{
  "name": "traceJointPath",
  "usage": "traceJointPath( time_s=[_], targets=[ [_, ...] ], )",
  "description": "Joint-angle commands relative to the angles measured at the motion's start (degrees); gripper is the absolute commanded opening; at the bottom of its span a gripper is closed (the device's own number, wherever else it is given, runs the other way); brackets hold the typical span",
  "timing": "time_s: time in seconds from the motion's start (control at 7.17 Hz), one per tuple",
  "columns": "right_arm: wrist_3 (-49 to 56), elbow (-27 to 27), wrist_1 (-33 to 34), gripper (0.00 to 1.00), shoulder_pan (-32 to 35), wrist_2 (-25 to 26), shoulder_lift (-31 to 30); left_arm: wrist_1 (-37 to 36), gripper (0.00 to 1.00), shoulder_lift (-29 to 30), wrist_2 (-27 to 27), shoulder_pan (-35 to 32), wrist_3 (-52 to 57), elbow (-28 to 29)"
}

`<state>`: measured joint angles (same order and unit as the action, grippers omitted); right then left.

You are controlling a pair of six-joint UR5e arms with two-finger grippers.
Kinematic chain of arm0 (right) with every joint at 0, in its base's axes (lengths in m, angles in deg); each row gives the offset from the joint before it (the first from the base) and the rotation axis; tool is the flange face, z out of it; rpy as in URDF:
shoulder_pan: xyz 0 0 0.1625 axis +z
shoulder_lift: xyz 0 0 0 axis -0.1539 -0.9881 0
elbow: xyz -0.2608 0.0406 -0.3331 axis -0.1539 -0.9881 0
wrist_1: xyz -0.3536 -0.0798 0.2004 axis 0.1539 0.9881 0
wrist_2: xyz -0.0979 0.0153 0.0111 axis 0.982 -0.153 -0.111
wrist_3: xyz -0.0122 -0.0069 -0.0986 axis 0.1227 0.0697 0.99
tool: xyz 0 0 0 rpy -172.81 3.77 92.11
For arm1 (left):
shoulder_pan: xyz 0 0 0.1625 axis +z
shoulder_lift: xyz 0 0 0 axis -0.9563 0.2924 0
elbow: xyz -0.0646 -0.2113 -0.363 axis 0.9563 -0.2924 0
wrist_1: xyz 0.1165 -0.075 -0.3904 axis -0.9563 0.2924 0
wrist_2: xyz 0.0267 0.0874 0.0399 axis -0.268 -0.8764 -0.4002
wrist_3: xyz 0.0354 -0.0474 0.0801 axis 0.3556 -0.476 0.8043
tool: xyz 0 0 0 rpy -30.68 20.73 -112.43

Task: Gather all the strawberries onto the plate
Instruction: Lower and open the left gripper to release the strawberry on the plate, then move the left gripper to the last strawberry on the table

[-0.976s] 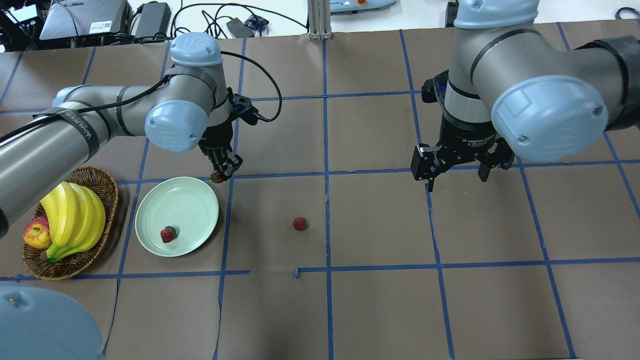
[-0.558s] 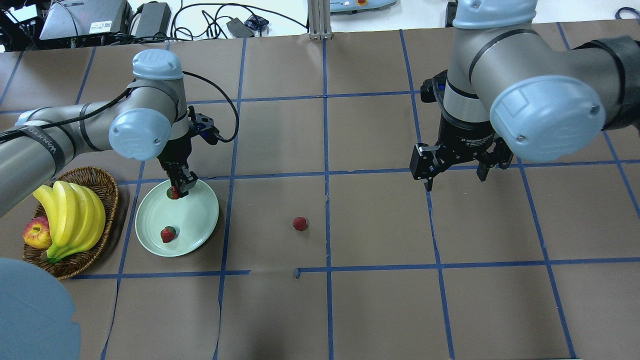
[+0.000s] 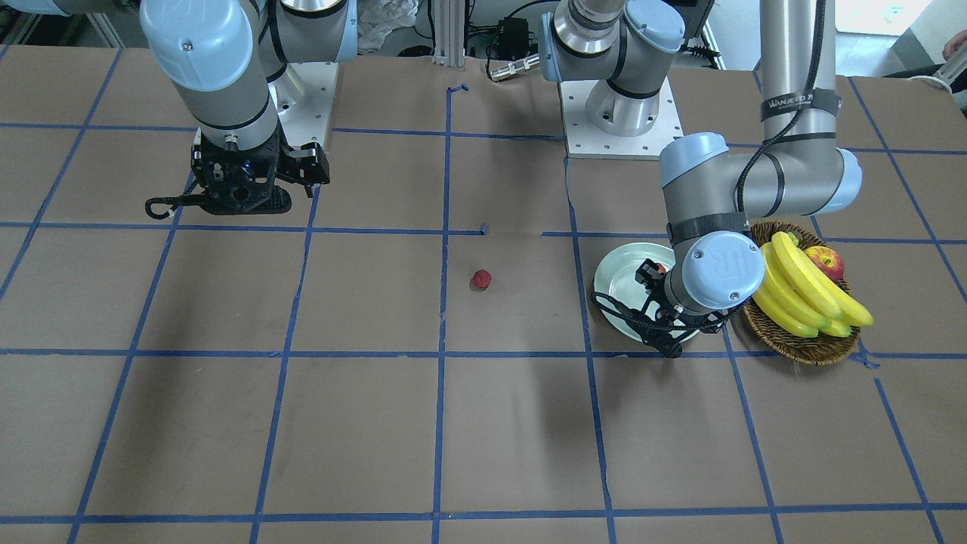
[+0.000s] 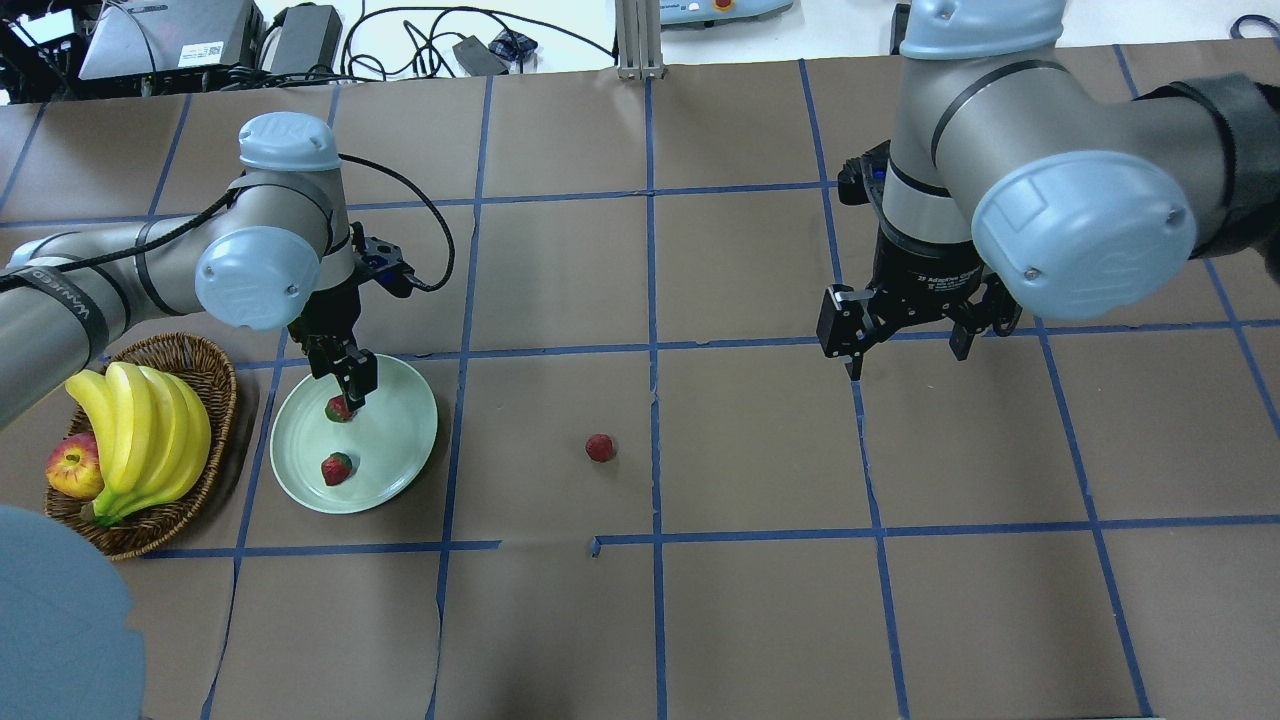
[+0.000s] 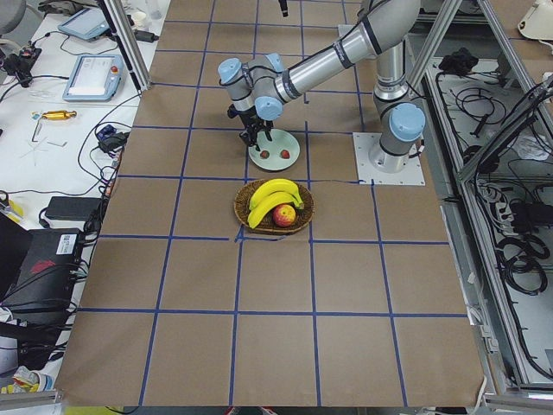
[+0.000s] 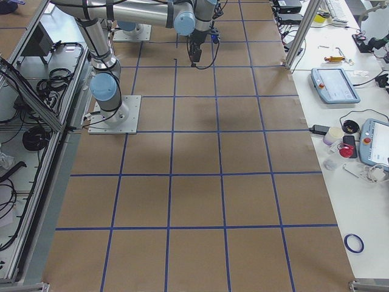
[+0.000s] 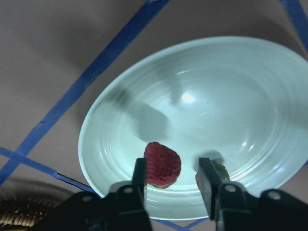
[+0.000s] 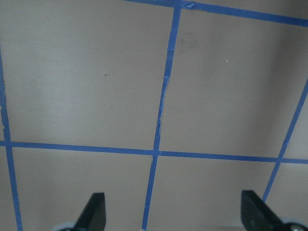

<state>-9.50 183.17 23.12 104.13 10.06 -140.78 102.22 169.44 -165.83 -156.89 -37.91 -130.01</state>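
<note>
Red with a green cap, the upper strawberry (image 4: pixel 340 408) lies in the pale mint plate (image 4: pixel 402 440), at about 11 o'clock from the plate's centre in the overhead view. The left gripper (image 4: pixel 353 393) hangs directly over it, pointing down. In the left wrist view its jaws stand partly apart. The berry sits between the fingers (image 7: pixel 139 175), close against one of them, with a clear gap to the other, so nothing is clamped.

The lower strawberry (image 4: pixel 337 468) also lies in the plate, at about 7 o'clock from the centre and apart from the upper one. In the wrist view it is half hidden behind the other finger. The loose strawberry (image 4: pixel 600 447) rests on the brown paper table (image 4: pixel 750 620), at roughly 3 o'clock from the plate and well apart from it.

The right gripper (image 4: pixel 908 350) hangs above the table further out at 3 o'clock, well apart from all the fruit. The right wrist view shows its fingers spread wide, with only paper and blue tape between them.

The wicker basket (image 4: pixel 185 343) stands just beside the plate at 9 o'clock. It holds the bananas (image 4: pixel 150 430) and the apple (image 4: pixel 72 468).
</note>
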Motion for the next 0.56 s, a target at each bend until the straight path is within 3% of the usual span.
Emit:
traceJointPath(
  time_s=[0.0,0.14,0.42],
  targets=[
    [-0.33,0.32,0.01,1.0,0.09,-0.19,0.13,-0.17,1.0,-1.25,4.59,-0.48,-3.22,1.61],
    [-0.33,0.33,-0.17,1.0,0.09,-0.37,0.14,-0.25,1.0,-1.96,9.4,-0.92,-10.21,2.84],
    [0.02,-0.02,-0.26,1.0,0.0,0.16,0.14,-0.61,1.0,-2.93,9.46,-9.31,-37.14,2.76]
  ],
)
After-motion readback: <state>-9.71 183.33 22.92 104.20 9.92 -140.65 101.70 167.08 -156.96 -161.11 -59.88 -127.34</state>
